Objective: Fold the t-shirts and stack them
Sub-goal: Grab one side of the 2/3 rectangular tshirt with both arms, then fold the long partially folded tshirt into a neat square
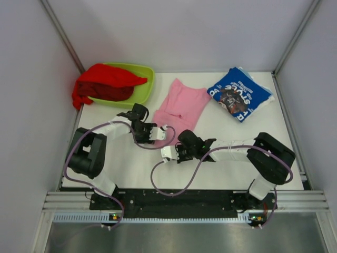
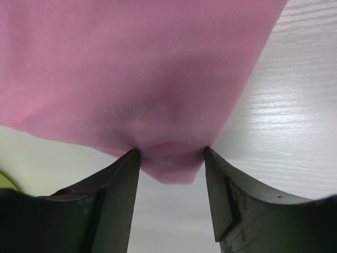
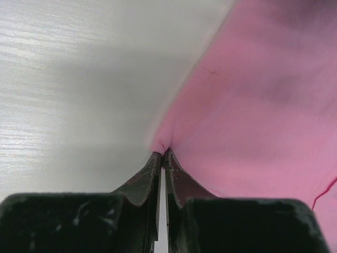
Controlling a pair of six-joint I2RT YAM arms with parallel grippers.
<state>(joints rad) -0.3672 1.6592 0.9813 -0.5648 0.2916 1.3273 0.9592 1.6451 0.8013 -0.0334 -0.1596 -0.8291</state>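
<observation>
The plain light pink t-shirt [image 1: 183, 107] lies spread on the white table in the middle. My left gripper [image 1: 167, 130] is at its near left edge. In the left wrist view it [image 2: 170, 157] is open, with a corner of the pink shirt [image 2: 142, 68] lying between the fingertips. My right gripper [image 1: 165, 154] is at the shirt's near corner. In the right wrist view it [image 3: 162, 154] is shut on the edge of the pink shirt [image 3: 258, 105]. The royal blue t-shirt [image 1: 239, 95] lies folded at the back right. The red t-shirt [image 1: 105, 81] is bunched over the tray.
The lime-green tray [image 1: 146, 84] stands at the back left under the red shirt. Grey walls close in the table on the left, back and right. The arms' purple cables loop over the near part of the table [image 1: 131, 163].
</observation>
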